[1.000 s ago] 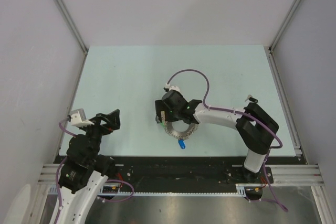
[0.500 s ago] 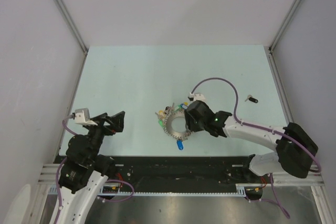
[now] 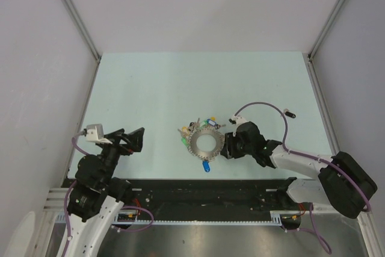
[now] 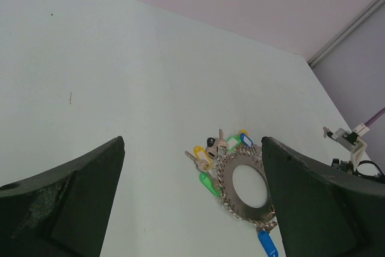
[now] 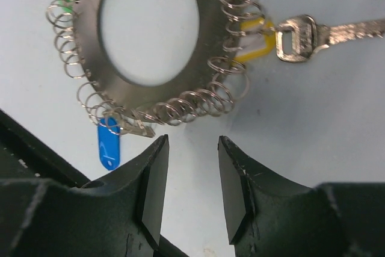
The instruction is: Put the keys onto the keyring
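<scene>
The keyring [image 3: 194,145] is a grey metal disc with a hole and wire coils round its rim, lying flat on the table's near middle. Keys with green [image 3: 182,141], yellow [image 3: 212,121] and blue [image 3: 206,167] heads lie at its rim. My right gripper [image 3: 224,147] is partly closed and empty, just right of the ring, apart from it. The right wrist view shows the ring [image 5: 150,95], a blue tag [image 5: 108,148], a yellow tag [image 5: 255,37] and a silver key [image 5: 301,37] ahead of the gripper [image 5: 192,154]. My left gripper [image 3: 133,139] is open and empty, far left; its view shows the ring [image 4: 227,176].
A lone black-headed key [image 3: 290,113] lies far right on the table, behind the right arm's purple cable [image 3: 258,105]. The table's near edge [image 3: 204,179] is a black rail just in front of the blue key. Grey walls enclose the table on three sides.
My right gripper has drawn back from over the keyring to its right side, uncovering the ring and the keys. The left arm has barely moved.
</scene>
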Robot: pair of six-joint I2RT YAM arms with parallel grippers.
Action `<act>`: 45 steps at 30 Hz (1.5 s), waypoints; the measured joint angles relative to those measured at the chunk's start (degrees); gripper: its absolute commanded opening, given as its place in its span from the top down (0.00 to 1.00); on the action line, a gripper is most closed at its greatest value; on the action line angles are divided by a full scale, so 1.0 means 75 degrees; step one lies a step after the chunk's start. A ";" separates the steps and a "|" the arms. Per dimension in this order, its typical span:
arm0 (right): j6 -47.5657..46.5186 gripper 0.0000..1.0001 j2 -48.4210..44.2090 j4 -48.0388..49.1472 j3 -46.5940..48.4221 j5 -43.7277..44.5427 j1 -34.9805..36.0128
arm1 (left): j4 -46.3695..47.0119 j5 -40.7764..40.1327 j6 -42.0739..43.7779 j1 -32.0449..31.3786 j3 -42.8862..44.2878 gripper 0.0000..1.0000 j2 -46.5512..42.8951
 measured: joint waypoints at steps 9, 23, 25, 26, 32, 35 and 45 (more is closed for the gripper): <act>-0.0175 0.62 0.0828 0.1262 -0.0108 -0.0813 -0.0128 | 0.0044 0.0035 0.0017 0.0012 -0.0003 0.00 0.0035; -0.0291 0.75 0.1434 0.2256 -0.0152 -0.1358 -0.0236 | 0.0061 0.0242 0.0128 0.0058 -0.0009 0.00 0.0353; -0.0329 0.76 0.1434 0.2250 -0.0169 -0.1448 -0.0236 | 0.0061 0.0245 0.0131 0.0061 -0.0009 0.00 0.0353; -0.0347 0.75 0.1431 0.2247 -0.0175 -0.1510 -0.0236 | 0.0061 0.0254 0.0131 0.0061 -0.0009 0.00 0.0353; -0.0539 0.75 0.1265 0.2194 -0.0207 -0.1862 -0.0204 | 0.0064 0.0312 0.0131 0.0073 -0.0009 0.00 0.0353; -0.0627 0.75 0.1241 0.2200 -0.0207 -0.1955 -0.0189 | 0.0064 0.0347 0.0131 0.0079 -0.0009 0.00 0.0353; -0.0901 0.65 0.1440 0.2259 -0.0207 -0.1990 -0.0172 | 0.0067 0.0373 0.0131 0.0082 -0.0009 0.00 0.0388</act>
